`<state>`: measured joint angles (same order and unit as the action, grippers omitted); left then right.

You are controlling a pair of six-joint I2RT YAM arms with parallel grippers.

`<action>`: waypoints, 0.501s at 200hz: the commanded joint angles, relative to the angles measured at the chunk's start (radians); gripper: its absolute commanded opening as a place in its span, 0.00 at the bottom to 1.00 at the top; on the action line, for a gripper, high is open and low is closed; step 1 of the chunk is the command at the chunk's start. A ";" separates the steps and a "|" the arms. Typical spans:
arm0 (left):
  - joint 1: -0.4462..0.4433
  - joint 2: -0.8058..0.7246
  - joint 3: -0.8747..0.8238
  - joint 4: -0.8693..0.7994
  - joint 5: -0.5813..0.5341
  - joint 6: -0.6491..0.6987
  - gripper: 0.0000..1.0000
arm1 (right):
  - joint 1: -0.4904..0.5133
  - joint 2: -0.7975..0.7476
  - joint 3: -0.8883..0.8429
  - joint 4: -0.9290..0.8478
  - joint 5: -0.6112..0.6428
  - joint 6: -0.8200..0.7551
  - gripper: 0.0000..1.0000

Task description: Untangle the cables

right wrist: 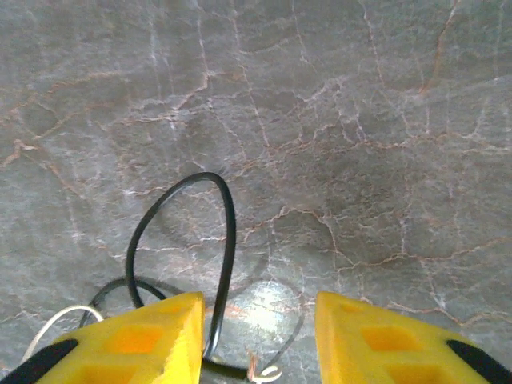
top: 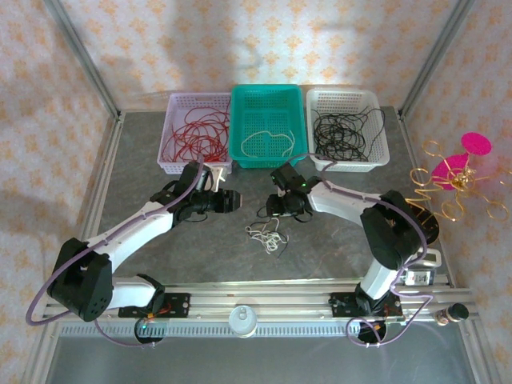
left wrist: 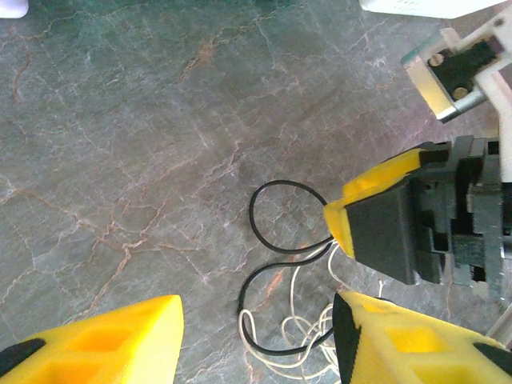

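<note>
Clump location: the cables (top: 266, 236) lie on the table (top: 160, 180) near its centre, between the two arms and just on the near side of both wrists, as a small loose tangle in which you can make out a black strand (right wrist: 226, 240) and a white strand (left wrist: 300, 328). To the left of it, the left gripper (left wrist: 256, 320) hangs over bare table with its jaws apart and nothing between the pads. The right gripper (right wrist: 260, 308) also stands with its jaws apart. The black loop runs up between its fingers, close against the left one, but is not clamped. Treat the step in hand as separating black from white. Lower the right gripper until the black strand sits squarely between the pads, then close on that strand alone. Confirm in the right wrist view that the white strand is outside the jaws before you close. Pin or pinch the white strand with the left gripper so it cannot follow. Draw the black strand away slowly, keeping it low, and stop if white loops tighten around it. At the far edge stand three baskets: the left basket (top: 180, 168) holds red cables, the teal basket (top: 268, 162) white, the right basket (top: 352, 166) black. The black strand most likely belongs in the right one.
</note>
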<state>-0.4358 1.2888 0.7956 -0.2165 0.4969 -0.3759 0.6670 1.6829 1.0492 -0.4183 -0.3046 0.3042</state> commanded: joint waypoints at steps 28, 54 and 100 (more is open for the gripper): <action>0.007 0.014 0.010 0.036 0.012 -0.006 0.52 | 0.004 -0.074 -0.029 0.023 -0.032 0.080 0.31; 0.006 0.011 0.011 0.038 0.012 -0.005 0.52 | 0.004 -0.071 -0.052 0.050 -0.039 0.141 0.33; 0.006 -0.007 -0.005 0.041 0.014 -0.012 0.51 | 0.003 -0.068 -0.083 0.049 -0.011 0.199 0.42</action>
<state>-0.4358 1.2980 0.7956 -0.2081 0.4980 -0.3759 0.6670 1.6279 0.9848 -0.3786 -0.3367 0.4503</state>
